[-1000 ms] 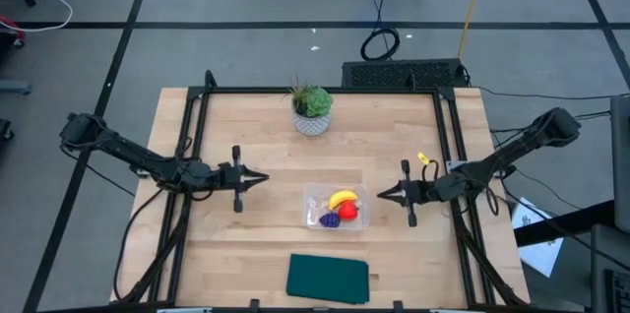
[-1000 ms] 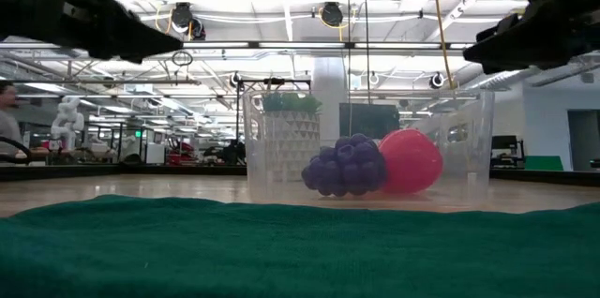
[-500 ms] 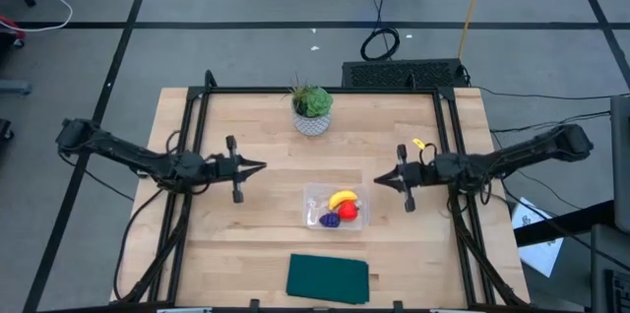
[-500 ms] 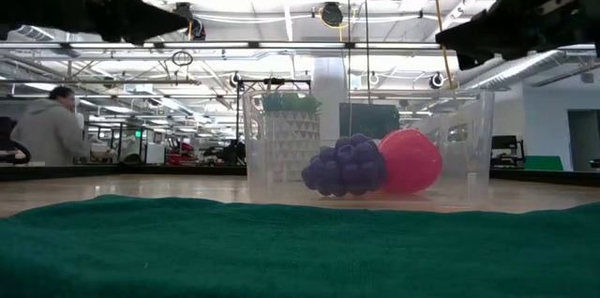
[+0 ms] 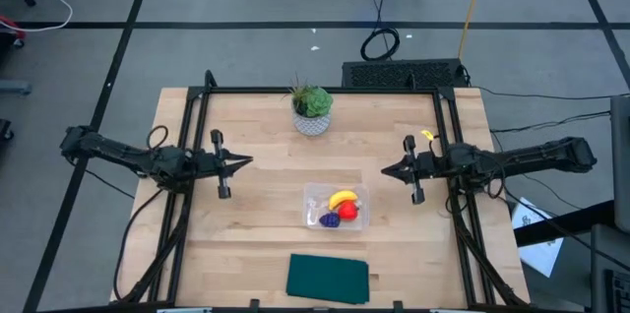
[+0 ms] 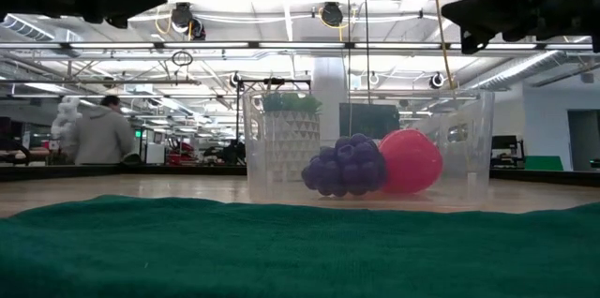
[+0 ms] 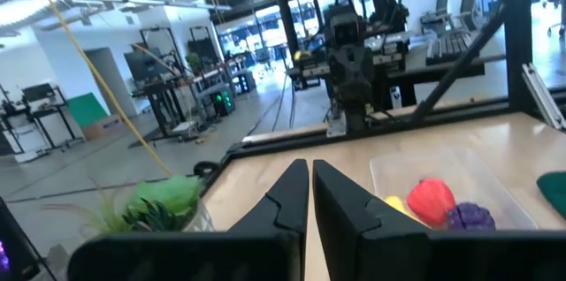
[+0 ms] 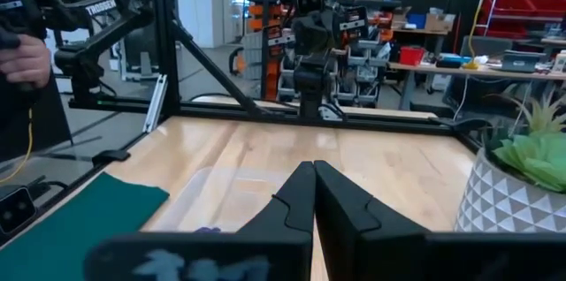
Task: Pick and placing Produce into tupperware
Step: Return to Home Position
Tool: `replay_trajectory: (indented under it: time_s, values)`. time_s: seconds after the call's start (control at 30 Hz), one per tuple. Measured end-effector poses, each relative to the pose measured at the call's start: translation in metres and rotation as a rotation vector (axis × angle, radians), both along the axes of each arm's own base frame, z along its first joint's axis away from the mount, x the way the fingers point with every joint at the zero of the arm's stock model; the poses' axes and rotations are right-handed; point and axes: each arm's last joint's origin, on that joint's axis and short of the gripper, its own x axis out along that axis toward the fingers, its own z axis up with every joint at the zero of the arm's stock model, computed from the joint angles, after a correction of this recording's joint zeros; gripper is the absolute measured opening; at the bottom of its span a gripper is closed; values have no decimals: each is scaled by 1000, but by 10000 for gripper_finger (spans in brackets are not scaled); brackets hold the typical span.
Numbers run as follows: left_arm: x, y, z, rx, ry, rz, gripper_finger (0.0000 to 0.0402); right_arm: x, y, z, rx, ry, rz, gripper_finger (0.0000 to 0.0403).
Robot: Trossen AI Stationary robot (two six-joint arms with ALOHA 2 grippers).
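The clear tupperware (image 5: 336, 208) sits on the table's middle. Inside it lie the yellow banana (image 5: 343, 198), the red fruit (image 5: 347, 212) and the purple item (image 5: 328, 220). The low view shows the purple item (image 6: 346, 167) and the red fruit (image 6: 411, 160) resting on the container's floor. My left gripper (image 5: 250, 160) hovers left of the container, shut and holding nothing, pointing toward it. My right gripper (image 5: 383, 169) hovers right of it, also shut and holding nothing. Both are well above the table in the low view.
A potted green plant (image 5: 312, 109) in a white pot stands near the table's far edge. A dark green cloth (image 5: 328, 279) lies flat by the near edge. Black frame rails (image 5: 194, 126) run along the table's left and right sides. A person (image 6: 98, 137) shows in the room behind.
Both grippers have risen and drawn back from the container, staying shut. The left one has moved toward the table's left and far edges. The right one has moved toward the far edge, then slightly right. The produce and container have kept still.
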Motion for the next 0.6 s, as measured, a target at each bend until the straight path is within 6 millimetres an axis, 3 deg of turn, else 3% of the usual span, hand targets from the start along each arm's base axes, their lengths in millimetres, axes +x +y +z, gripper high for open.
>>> replay_trajectory:
  time_s: [0.37, 0.6]
  values:
    - [-8, 7, 5, 46, -36, 51, 26, -7, -4, 4, -17, -28, -33, 0]
    - [-5, 18, -3, 29, 38, 23, 26, -7, -13, 2, -3, -5, -10, 0]
